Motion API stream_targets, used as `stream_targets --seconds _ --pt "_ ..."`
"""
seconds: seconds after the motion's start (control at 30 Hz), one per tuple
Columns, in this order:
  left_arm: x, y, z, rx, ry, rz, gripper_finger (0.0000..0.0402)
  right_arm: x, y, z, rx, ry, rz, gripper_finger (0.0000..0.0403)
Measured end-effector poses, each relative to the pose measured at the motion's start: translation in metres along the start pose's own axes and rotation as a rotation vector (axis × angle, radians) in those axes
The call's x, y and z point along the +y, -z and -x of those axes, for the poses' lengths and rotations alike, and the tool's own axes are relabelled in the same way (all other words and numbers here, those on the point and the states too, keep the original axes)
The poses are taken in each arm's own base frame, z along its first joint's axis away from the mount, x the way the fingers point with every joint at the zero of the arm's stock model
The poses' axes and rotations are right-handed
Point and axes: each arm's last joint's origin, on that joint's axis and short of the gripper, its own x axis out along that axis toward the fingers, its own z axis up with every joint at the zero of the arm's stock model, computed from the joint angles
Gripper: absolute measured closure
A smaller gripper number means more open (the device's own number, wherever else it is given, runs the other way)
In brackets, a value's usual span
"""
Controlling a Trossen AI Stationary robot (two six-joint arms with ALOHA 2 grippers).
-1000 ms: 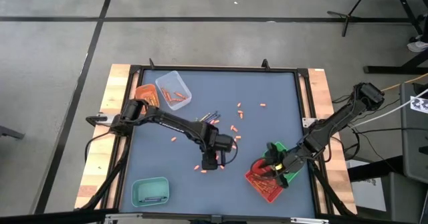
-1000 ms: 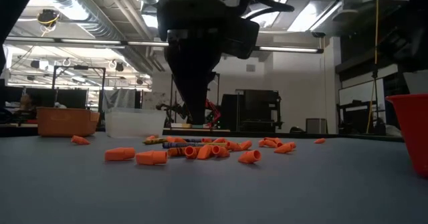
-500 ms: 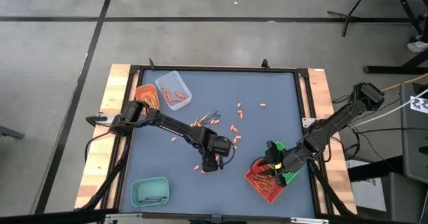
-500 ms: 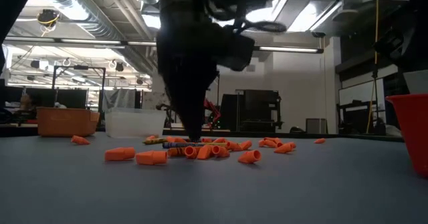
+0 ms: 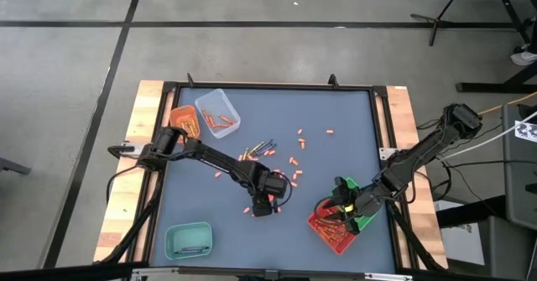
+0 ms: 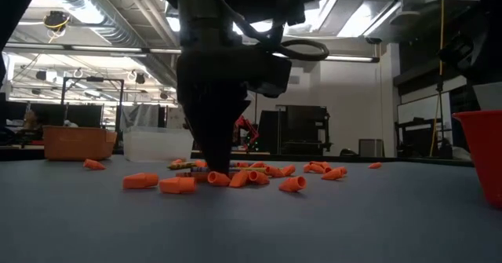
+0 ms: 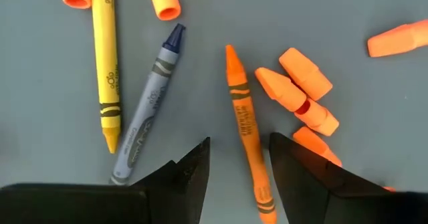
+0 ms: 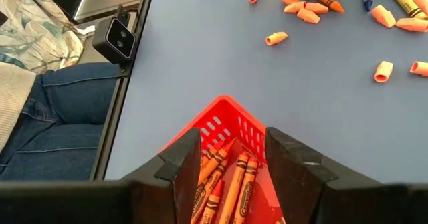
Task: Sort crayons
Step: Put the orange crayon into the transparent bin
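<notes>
Two pincers are spread: the left pincer [image 7: 237, 160] straddles a whole orange crayon [image 7: 245, 117] mid-worktop [image 5: 336, 130], so pinching it seems next, while the right pincer [image 8: 233, 158] hovers over the red tray [image 8: 221, 127] of sorted orange crayons at the near right.
</notes>
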Motion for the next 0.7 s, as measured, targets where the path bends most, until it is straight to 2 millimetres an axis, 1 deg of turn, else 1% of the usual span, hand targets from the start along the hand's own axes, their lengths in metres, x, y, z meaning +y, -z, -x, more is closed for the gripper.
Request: stream_targets --seconds 0.17,0.27,0.6,0.7 --pt "0.0007 0.0014 -0.0015 0.004 -0.002 -0.001 0.0259 -0.0001 0.0001 0.0000 0.001 0.001 0.000 0.0237" --pt "0.0019 0.0040 -0.0035 0.012 -0.005 -0.002 0.0269 -0.0003 0.0004 0.0000 0.004 0.003 0.001 0.0237" --pt "0.0026 0.0058 -0.0050 0.019 -0.001 -0.006 0.0345 -0.0003 0.0004 0.0000 0.004 0.003 0.001 0.0237" --pt "0.0026 0.0059 -0.0051 0.020 -0.001 -0.039 0.0363 -0.0003 0.0003 0.0000 0.002 0.005 0.001 0.0237"
